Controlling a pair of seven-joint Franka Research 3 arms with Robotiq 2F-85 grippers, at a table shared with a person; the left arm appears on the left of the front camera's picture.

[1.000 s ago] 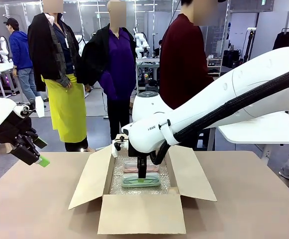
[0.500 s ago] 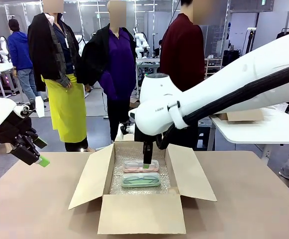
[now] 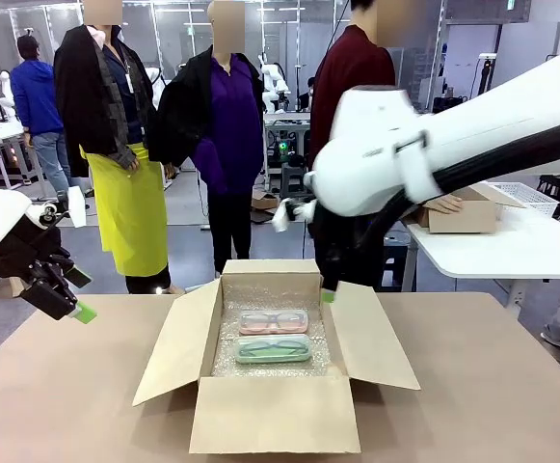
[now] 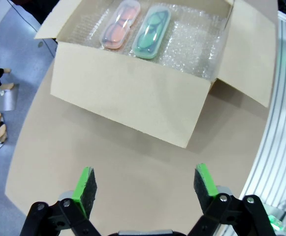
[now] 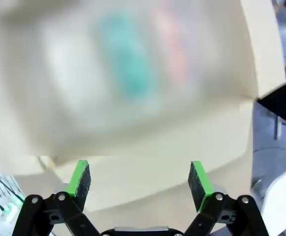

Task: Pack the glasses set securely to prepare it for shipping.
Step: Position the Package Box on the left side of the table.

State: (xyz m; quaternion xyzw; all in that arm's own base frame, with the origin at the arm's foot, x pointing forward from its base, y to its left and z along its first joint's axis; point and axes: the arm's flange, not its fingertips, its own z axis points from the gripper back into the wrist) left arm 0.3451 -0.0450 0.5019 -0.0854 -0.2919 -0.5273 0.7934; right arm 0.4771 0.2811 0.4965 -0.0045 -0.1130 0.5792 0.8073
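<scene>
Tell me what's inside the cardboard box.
Inside: pinkish case and mint-green case, side by side on bubble wrap. The wrap hides the floor of the cardboard box.

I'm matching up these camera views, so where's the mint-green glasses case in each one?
Front view: mint-green case just below centre, nearer row of the cardboard box.
Left wrist view: top centre, inside the box.
Right wrist view: blurred teal patch, upper centre.
Shared landmark: the pink case alongside it.

glasses set [image 5: 129, 59] in heavy blur
</scene>
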